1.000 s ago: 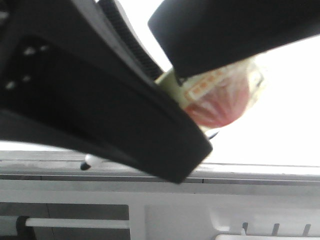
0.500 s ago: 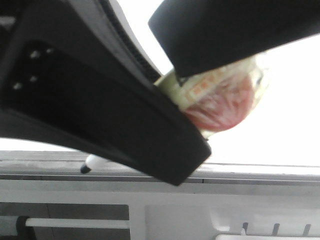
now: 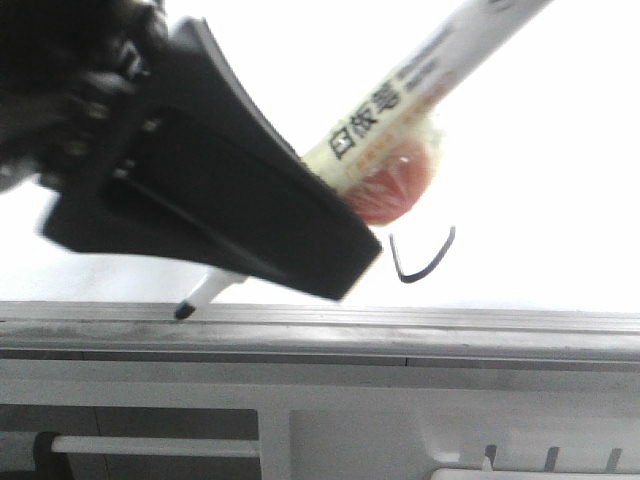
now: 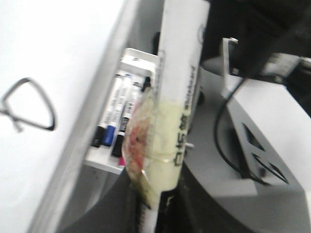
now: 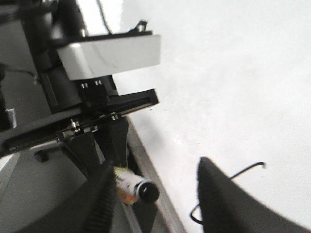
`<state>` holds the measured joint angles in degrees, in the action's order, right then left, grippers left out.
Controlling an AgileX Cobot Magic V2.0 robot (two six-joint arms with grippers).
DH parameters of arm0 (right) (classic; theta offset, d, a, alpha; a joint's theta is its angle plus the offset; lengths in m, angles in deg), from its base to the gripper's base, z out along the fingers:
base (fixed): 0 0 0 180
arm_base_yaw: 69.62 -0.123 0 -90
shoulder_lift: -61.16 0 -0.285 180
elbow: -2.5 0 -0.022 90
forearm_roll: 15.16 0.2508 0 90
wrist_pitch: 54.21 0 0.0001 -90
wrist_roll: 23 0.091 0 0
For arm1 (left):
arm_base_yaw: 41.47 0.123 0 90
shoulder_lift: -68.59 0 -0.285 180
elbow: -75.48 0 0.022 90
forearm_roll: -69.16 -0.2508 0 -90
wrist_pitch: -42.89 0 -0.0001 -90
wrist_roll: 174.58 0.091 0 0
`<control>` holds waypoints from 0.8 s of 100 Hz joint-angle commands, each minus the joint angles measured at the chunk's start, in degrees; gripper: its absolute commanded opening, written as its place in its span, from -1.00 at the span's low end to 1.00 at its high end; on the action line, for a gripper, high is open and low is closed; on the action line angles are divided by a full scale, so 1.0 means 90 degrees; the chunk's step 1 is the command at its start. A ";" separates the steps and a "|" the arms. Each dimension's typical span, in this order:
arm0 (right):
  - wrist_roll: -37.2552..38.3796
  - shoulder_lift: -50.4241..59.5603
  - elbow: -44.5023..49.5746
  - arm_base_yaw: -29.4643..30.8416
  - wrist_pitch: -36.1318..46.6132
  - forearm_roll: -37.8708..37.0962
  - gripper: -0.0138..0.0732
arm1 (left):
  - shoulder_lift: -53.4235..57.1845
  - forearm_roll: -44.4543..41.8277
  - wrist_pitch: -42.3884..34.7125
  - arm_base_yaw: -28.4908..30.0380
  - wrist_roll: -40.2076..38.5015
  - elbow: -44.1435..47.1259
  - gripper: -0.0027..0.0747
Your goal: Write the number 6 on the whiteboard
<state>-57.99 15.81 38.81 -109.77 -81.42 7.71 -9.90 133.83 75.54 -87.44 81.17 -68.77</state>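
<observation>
- Front view: the left gripper (image 3: 250,260) has its jaws clamped on a whiteboard marker (image 3: 420,85). The marker is padded with yellowish and red tape, and its black tip (image 3: 184,311) now hangs at the grey frame edge (image 3: 400,322) of the whiteboard (image 3: 560,180).
- A moment ago a dark arm blocked the upper view; it has swung clear, uncovering the number 6 (image 3: 422,258), of which only the angular lower loop shows.
- The right gripper (image 5: 155,194) has its jaws spread, holding nothing.
- The stroke looks finished, I'd say.
</observation>
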 commanded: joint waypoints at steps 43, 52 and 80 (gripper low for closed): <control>-0.0063 0.0891 -0.0228 0.1034 -0.0583 0.0012 -0.82 | -0.0535 0.2813 -0.4642 -0.1002 -0.0133 0.0114 -0.98; -0.0063 0.0891 -0.0228 0.1034 -0.0553 0.0012 -0.82 | -0.0781 0.3018 -0.4862 -0.1090 -0.0180 -0.0055 -0.98; -0.0063 0.0891 -0.0228 0.1034 -0.0642 0.0012 -0.82 | -0.1149 0.3367 -0.5583 -0.1076 -0.0739 -0.0216 -0.98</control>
<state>-57.99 23.98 38.81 -100.77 -90.30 7.37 -19.47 163.88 32.32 -97.60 76.32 -69.59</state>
